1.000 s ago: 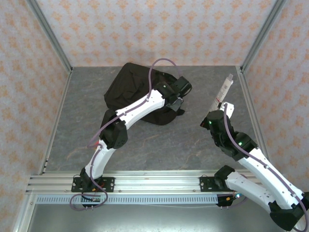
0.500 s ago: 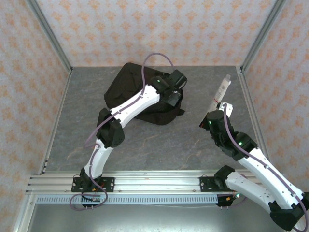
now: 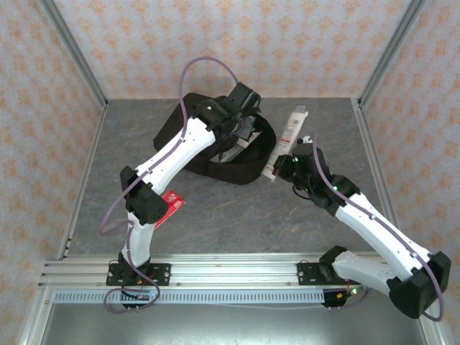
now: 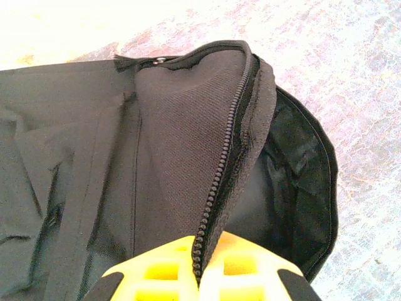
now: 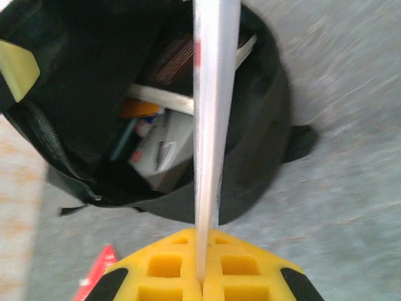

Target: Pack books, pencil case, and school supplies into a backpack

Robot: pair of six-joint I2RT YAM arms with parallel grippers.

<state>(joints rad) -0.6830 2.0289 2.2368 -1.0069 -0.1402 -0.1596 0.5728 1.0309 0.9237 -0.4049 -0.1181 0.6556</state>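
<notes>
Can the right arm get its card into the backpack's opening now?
Probably yes. The left gripper pinches the zip edge, holding up the flap of the backpack, so the mouth gapes toward the right gripper; the card is at the rim with nothing between.

No legible text anywhere. Red markings on the flat white-and-red card (image 3: 286, 140), upper centre of the top view: too small to read. White mark on the red packet (image 3: 172, 201), lower left: likewise unreadable.
</notes>
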